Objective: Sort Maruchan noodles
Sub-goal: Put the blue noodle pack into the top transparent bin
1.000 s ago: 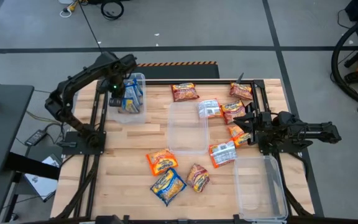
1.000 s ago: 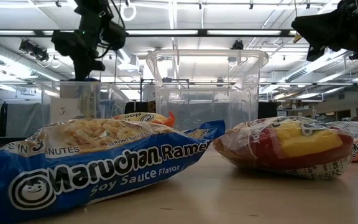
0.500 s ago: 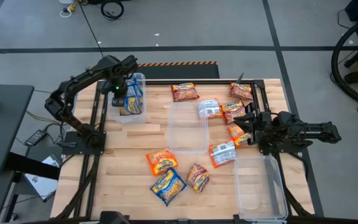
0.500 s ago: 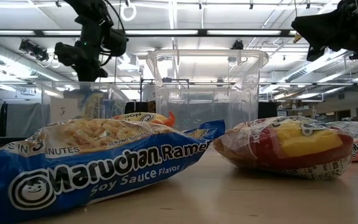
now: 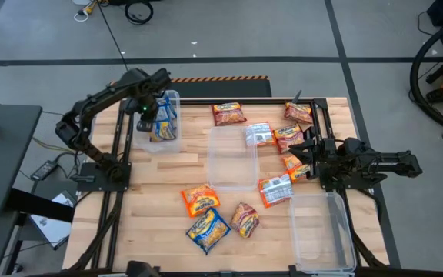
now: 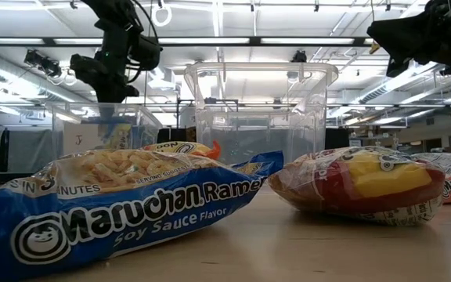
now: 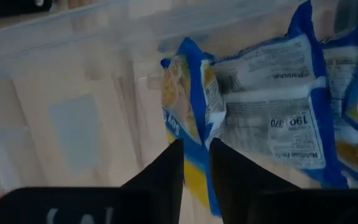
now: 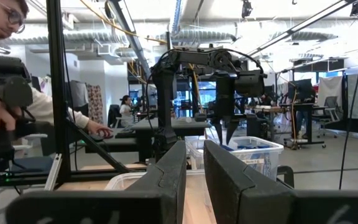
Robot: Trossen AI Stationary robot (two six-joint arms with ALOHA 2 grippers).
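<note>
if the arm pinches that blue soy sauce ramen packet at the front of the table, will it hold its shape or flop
The blue soy sauce packet probably stays fairly stiff: it bulges over a noodle block. Its glossy, crinkly wrapper may slip, and the flat sealed ends would likely bend.

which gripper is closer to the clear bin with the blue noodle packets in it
Left. The left gripper hangs right above that bin at the table's far left, over the blue packets. The right gripper waits across the table by the right edge.

The left pincer (image 5: pixel 151 108) has parted slightly, releasing the blue packet (image 5: pixel 161 125) into the bin (image 5: pixel 172 97).
</note>
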